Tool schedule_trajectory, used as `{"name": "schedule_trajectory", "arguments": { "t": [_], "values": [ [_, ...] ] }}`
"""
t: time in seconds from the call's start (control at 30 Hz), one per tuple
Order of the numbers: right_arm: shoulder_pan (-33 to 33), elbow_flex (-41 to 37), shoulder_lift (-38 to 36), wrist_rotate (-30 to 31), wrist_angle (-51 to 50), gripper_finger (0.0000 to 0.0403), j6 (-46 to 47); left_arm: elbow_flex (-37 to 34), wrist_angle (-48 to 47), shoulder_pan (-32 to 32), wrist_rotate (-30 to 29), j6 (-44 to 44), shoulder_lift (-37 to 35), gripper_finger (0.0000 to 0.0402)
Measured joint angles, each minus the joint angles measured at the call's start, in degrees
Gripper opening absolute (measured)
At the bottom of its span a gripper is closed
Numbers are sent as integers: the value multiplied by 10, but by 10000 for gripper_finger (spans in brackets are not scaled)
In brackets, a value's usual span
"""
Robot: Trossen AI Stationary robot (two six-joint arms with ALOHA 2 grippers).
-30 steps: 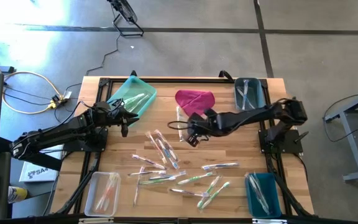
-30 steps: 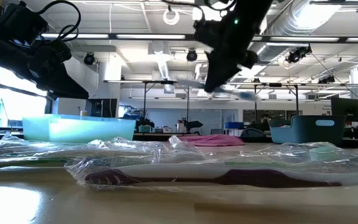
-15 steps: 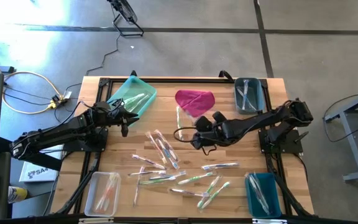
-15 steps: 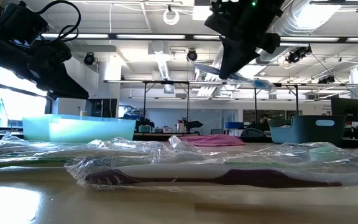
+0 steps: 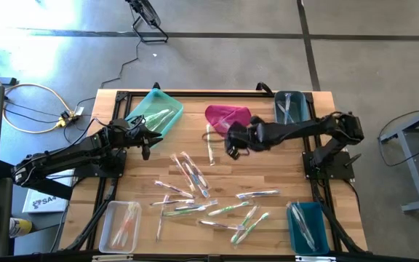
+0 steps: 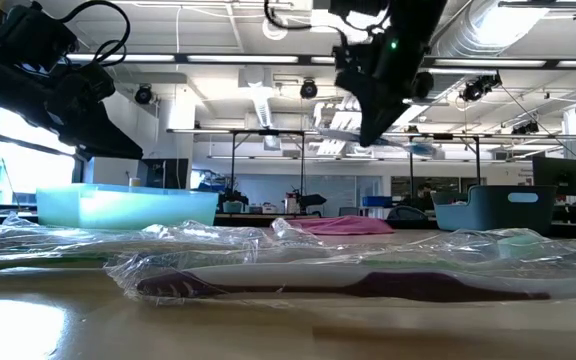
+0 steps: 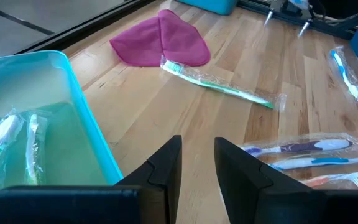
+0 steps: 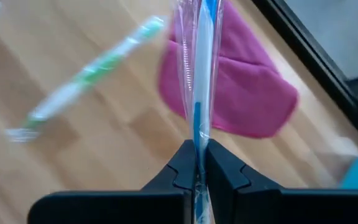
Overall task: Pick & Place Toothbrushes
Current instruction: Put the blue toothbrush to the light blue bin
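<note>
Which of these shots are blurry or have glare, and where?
Right wrist view: the green toothbrush on the table is smeared, while the blue toothbrush in the right gripper is sharper. Low view: the nearest wrapped toothbrush is soft, with shiny wrapper highlights. High view: bright glare on the floor at upper left.

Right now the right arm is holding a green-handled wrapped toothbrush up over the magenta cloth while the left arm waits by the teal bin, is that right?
Not quite: the wrapped toothbrush pinched by the right gripper has a blue and white handle, not green, as the right wrist view shows. The green one lies on the table. The rest holds: it is above the magenta cloth, and the left gripper waits by the teal bin.
</note>
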Motion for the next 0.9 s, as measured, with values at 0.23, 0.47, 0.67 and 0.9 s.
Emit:
{"name": "schedule_trajectory", "arguments": {
  "t": [0.23,0.47,0.67,0.9],
  "values": [
    [-95,0,-11,10,-85,11,-11,0,0,0,0,6,0,93],
    [-162,0,-76,60,-132,11,11,0,0,0,2,15,0,93],
    [-229,0,-133,71,-126,11,7,0,0,0,2,15,0,93],
    [-314,-1,-135,101,-124,11,5,0,0,0,1,11,0,93]
  ]
}}
